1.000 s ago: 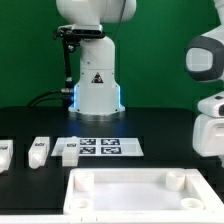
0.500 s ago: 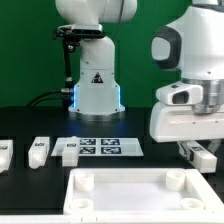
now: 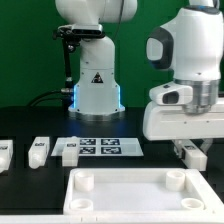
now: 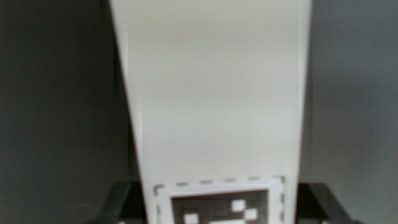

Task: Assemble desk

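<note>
The white rimmed desk tabletop [image 3: 120, 196] lies at the front, with round sockets in its far corners. Three white legs lie to the exterior view's left: one at the edge [image 3: 4, 153], one [image 3: 39, 150] beside it, one [image 3: 69, 152] next to the marker board. My gripper [image 3: 196, 154] hangs just behind the tabletop's far right corner. In the wrist view a fourth white leg [image 4: 214, 100] with a square tag fills the frame, and my gripper [image 4: 217, 202] is shut on it, with dark fingers [image 4: 128, 200] on both sides.
The marker board [image 3: 105, 147] lies flat behind the tabletop. The white robot base [image 3: 97, 85] stands at the back centre with a cable [image 3: 45, 98] trailing to the exterior view's left. The table is black, the backdrop green.
My arm has come in from the exterior view's right edge and now hangs behind the tabletop's far right corner, a little further left than half a second ago. The loose parts have not moved.
</note>
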